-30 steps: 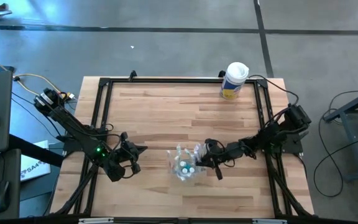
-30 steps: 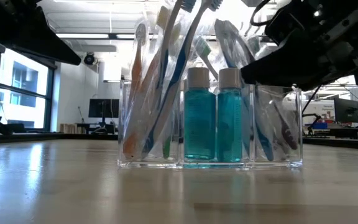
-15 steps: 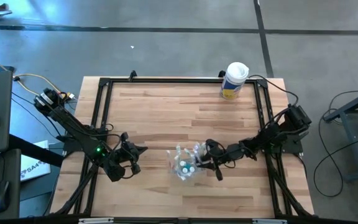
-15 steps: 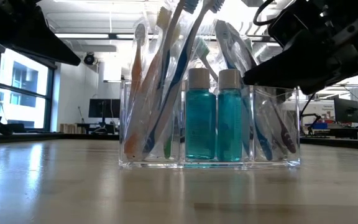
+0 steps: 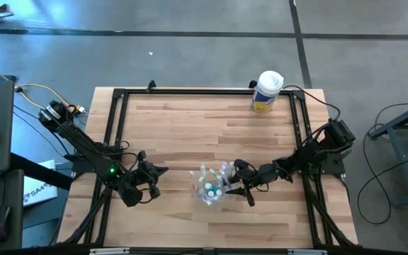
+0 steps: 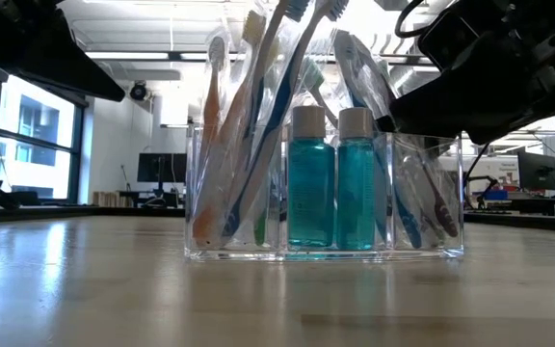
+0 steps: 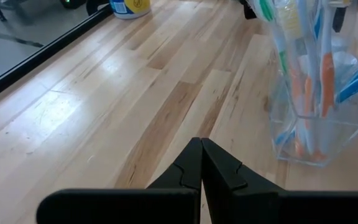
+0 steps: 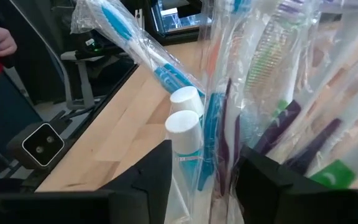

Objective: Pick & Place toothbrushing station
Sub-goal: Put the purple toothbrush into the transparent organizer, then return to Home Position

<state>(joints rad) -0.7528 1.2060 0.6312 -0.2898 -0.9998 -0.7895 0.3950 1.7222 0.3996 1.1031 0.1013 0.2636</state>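
Standing on the wooden bench (image 5: 190,127) near its front edge, the toothbrushing station (image 5: 212,185) is a clear plastic holder of wrapped pastel toothbrushes and three teal, white-capped bottles (image 6: 330,178). The right gripper (image 5: 239,183) meets its right side, fingers (image 8: 157,171) spread with the holder's wall and brushes between them. To its left, apart from it, the left gripper (image 5: 149,178) waits with fingers pressed together. Farther back, a white canister (image 5: 267,91) stands at the rear edge.
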